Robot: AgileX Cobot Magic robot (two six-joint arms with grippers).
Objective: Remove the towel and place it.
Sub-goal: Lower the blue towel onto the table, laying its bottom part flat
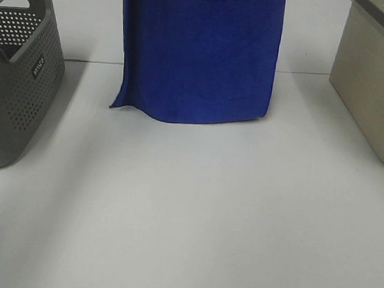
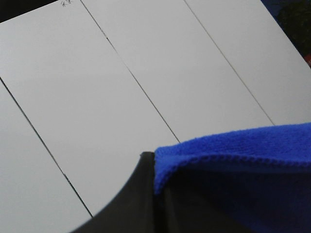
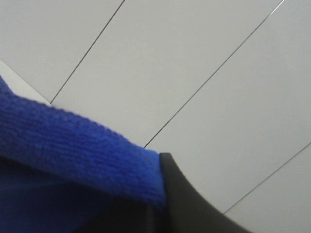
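Left pincer [image 2: 152,165] closed tight on the towel [image 1: 198,52]; right pincer [image 3: 158,167] likewise, it seems — towel hanging.

royal-blue towel [image 1: 200,52] hangs vertically; lower edge touching table

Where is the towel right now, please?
In the exterior high view the towel hangs top centre, between the grey basket, left, and the beige container, right.

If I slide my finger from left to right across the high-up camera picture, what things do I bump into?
grey basket → blue towel, hanging in the middle → beige box
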